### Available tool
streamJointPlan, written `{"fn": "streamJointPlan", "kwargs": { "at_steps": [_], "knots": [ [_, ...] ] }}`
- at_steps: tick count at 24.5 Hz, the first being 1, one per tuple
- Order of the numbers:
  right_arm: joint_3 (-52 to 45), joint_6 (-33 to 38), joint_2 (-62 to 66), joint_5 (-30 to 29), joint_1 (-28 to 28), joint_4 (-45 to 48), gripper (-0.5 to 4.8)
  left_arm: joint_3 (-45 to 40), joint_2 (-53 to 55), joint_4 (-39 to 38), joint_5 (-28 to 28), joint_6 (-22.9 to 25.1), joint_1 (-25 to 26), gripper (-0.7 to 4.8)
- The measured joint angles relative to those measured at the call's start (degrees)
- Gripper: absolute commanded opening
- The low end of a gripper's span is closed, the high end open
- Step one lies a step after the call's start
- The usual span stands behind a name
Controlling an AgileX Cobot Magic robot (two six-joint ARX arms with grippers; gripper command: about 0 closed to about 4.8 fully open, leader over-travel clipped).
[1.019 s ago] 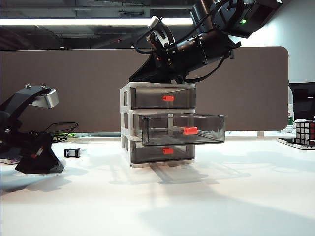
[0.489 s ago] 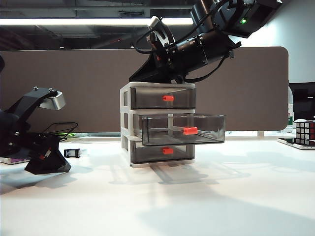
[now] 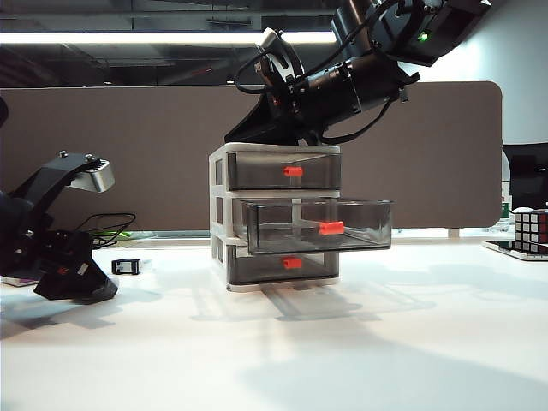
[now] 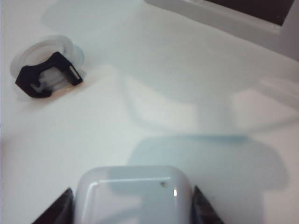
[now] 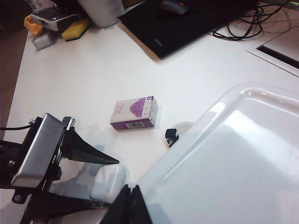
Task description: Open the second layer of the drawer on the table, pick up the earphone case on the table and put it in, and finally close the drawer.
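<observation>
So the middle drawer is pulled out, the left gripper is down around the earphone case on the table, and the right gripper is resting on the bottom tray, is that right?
Not quite. The right gripper rests on top of the drawer, not on the bottom tray, as the exterior view shows. The rest stands: the second layer is pulled out, and the left gripper is down around the earphone case on the table.

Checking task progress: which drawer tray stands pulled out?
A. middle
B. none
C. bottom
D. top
A: in the exterior view the middle tray juts forward from the drawer frame, while the top tray and bottom tray sit flush.
</observation>
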Motion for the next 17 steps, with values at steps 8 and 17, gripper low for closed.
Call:
{"fn": "streamJointPlan", "kwargs": {
  "at_steps": [8, 17],
  "knots": [
    [0.0, 0.0, -0.02, 0.04, 0.0, -0.02, -0.03, -0.44, -2.56, -2.19, -0.63, -0.17, -0.04, 1.75],
    [0.0, 0.02, -0.07, 1.51, 0.04, -0.09, -0.03, -0.37, -25.29, -17.14, -0.55, -0.22, -4.72, 1.83]
  ]
}}
